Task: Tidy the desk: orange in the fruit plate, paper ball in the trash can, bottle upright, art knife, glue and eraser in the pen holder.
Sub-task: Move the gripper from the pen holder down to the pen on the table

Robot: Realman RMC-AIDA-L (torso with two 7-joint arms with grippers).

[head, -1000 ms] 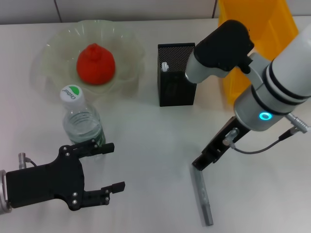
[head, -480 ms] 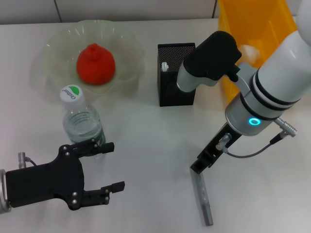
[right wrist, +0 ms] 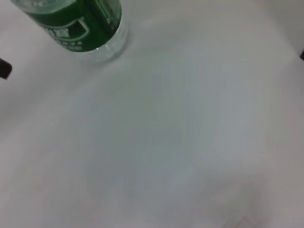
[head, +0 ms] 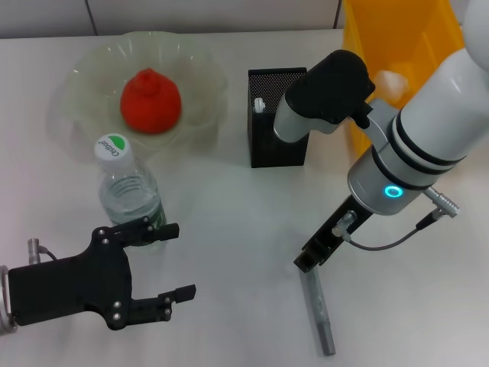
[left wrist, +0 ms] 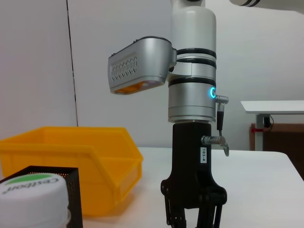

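Right gripper (head: pixel 311 258) low over grey knife (head: pixel 318 310), jaw state unclear, left gripper (head: pixel 168 261) released near upright bottle (head: pixel 128 189)

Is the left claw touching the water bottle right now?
Cannot tell. In the head view the left claw's upper finger overlaps the bottle's base, but neither contact nor gap is plain.

Head looks down; wrists low (sharing the bottle (head: pixel 131 195)).

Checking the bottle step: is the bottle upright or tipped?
Upright. The bottle stands on the table, cap on top, beside the open left tool.
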